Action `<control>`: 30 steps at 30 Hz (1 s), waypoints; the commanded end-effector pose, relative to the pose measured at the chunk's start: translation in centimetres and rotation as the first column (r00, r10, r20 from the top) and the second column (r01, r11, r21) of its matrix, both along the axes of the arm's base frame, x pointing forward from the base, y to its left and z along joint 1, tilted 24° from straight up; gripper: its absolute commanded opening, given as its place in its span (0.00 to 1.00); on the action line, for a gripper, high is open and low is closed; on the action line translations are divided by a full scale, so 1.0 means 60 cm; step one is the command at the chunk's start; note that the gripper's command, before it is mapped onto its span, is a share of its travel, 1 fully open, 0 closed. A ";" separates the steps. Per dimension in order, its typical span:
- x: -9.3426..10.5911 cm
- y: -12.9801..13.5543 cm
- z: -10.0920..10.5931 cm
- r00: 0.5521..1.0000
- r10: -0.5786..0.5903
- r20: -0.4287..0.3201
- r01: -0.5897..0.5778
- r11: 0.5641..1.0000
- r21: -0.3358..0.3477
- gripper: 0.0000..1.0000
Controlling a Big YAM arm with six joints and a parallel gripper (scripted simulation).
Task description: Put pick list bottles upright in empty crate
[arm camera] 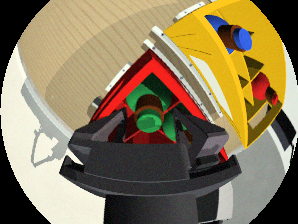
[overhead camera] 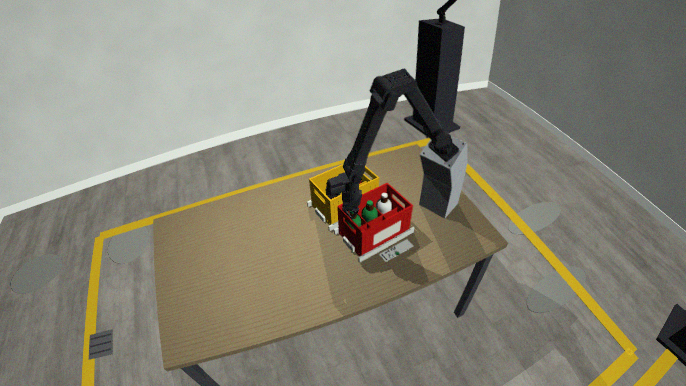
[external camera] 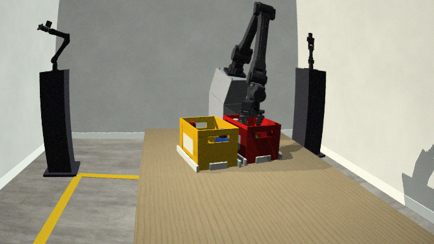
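The red crate [overhead camera: 387, 232] [external camera: 266, 143] [arm camera: 131, 75] stands beside the yellow crate [overhead camera: 320, 194] [external camera: 210, 150] [arm camera: 200, 30]. My gripper [overhead camera: 353, 212] [external camera: 252, 120] [arm camera: 152, 128] reaches down into the red crate's near-left cell. Its fingers stand open on either side of a green-labelled bottle [arm camera: 139, 100] [overhead camera: 357, 220] that stands upright there. A second green-labelled bottle [overhead camera: 370, 211] and a white-labelled bottle [overhead camera: 384, 203] stand upright in the same crate. The yellow crate holds a blue-labelled bottle [arm camera: 238, 38] [external camera: 221, 139] and a red-labelled one [arm camera: 262, 87]. The pick list [overhead camera: 396, 251] lies on the table in front of the red crate.
The arm's grey base [overhead camera: 442, 185] [external camera: 221, 95] stands on the table right behind the crates. Black camera pillars [external camera: 57, 120] [external camera: 309, 110] stand on the floor on both sides. White stops [external camera: 218, 165] edge the crates' feet.
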State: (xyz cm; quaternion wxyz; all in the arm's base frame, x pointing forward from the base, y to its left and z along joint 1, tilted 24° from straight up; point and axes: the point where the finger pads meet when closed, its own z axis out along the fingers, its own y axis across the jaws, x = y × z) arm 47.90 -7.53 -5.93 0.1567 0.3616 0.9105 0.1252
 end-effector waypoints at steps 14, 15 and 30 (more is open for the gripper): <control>0.030 -0.017 0.014 0.999 -0.010 0.045 0.011 1.000 -0.013 0.61; 0.030 -0.018 0.014 0.999 -0.010 0.045 0.011 1.000 -0.013 0.61; 0.027 -0.021 0.007 0.999 -0.012 0.038 0.013 1.000 -0.011 0.61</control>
